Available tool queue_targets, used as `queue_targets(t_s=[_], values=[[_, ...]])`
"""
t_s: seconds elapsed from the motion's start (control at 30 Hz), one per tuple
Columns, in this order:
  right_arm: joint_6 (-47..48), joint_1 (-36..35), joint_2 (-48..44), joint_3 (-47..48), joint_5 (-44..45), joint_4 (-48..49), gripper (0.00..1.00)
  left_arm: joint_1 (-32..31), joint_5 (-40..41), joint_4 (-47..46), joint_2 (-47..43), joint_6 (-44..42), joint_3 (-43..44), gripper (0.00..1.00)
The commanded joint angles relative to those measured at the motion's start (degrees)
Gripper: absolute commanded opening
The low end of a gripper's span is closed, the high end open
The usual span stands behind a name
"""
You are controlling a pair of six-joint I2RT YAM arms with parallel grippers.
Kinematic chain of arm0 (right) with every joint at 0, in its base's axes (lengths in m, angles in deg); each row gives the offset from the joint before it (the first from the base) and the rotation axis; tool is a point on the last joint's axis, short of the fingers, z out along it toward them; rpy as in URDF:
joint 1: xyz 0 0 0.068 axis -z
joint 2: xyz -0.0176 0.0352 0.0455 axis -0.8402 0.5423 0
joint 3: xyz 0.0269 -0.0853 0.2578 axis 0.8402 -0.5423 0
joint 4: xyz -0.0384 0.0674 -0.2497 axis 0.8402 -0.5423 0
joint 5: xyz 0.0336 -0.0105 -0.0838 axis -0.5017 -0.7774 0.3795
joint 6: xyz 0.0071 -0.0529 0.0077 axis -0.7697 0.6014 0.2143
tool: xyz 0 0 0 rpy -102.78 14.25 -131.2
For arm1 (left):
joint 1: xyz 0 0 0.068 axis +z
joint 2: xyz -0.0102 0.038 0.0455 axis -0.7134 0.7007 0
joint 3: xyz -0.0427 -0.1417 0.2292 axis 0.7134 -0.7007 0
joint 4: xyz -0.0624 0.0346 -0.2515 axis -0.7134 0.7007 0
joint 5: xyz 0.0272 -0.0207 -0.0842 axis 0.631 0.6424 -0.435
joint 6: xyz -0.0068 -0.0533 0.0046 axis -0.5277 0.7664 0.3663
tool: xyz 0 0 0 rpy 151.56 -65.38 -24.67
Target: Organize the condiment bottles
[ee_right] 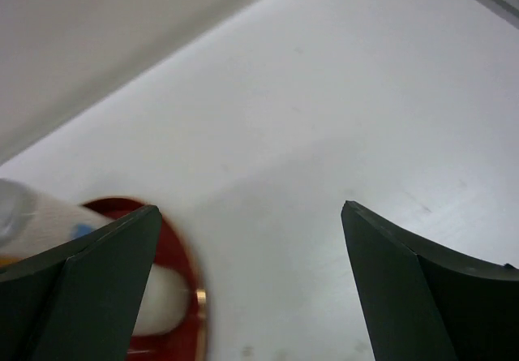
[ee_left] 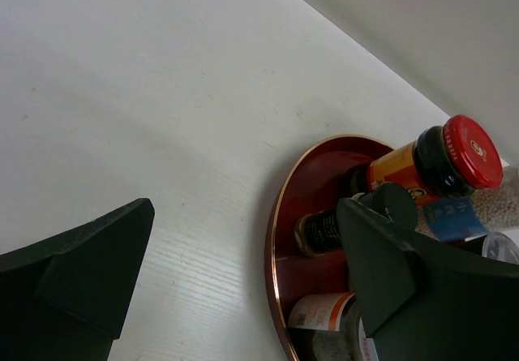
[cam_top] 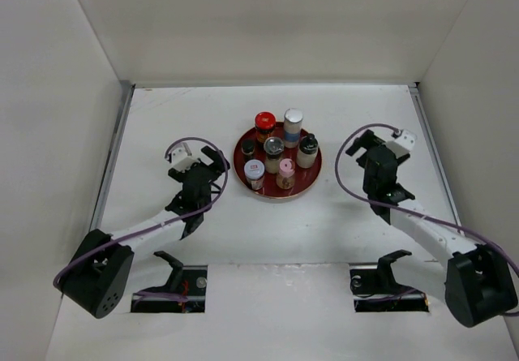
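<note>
Seven condiment bottles stand together on the round dark-red tray [cam_top: 243, 160] at mid table. They are a red-capped jar [cam_top: 265, 122], a tall white bottle with a blue band [cam_top: 293, 122], a black-capped one [cam_top: 308, 147], a silver-lidded jar [cam_top: 274, 146], a small dark one [cam_top: 248, 146], a white-lidded jar [cam_top: 255, 169] and a pink-capped one [cam_top: 286, 170]. My left gripper [cam_top: 220, 169] is open and empty just left of the tray. Its wrist view shows the tray rim [ee_left: 274, 239], the red-capped jar [ee_left: 454, 154] and a small dark bottle [ee_left: 320, 231]. My right gripper [cam_top: 362, 146] is open and empty right of the tray.
White walls enclose the table on the left, back and right. The right wrist view shows the tray's edge [ee_right: 185, 251] and a blurred white bottle [ee_right: 49, 215] at its left. Two dark openings with brackets [cam_top: 174, 280] sit at the table's near edge.
</note>
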Motion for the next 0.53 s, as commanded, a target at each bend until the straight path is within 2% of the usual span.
queue_targets(t_s=[0.0, 0.1, 0.4, 0.47, 0.5], values=[[-8.9, 5.9, -0.7, -5.7, -3.3, 2.1, 1.0, 0.2, -1.9, 0.3, -1.0, 0.6, 1.9, 1.0], [-11.5, 8.3, 0.7, -6.9, -6.3, 4.2, 1.0, 0.0, -2.2, 0.3, -1.4, 0.6, 1.9, 1.0], [-13.0, 7.6, 3.5, -6.9, -8.8, 5.8, 1.0, -0.1, -2.2, 0.4, -1.6, 0.2, 2.6, 1.0], [-12.7, 7.3, 2.3, -7.0, -9.5, 5.8, 0.92, 0.8, -2.3, 1.0, -1.1, 0.2, 2.6, 1.0], [-12.7, 7.1, 1.4, -7.0, -9.9, 5.4, 0.82, 1.0, -2.2, 1.5, -0.9, 0.2, 2.8, 1.0]])
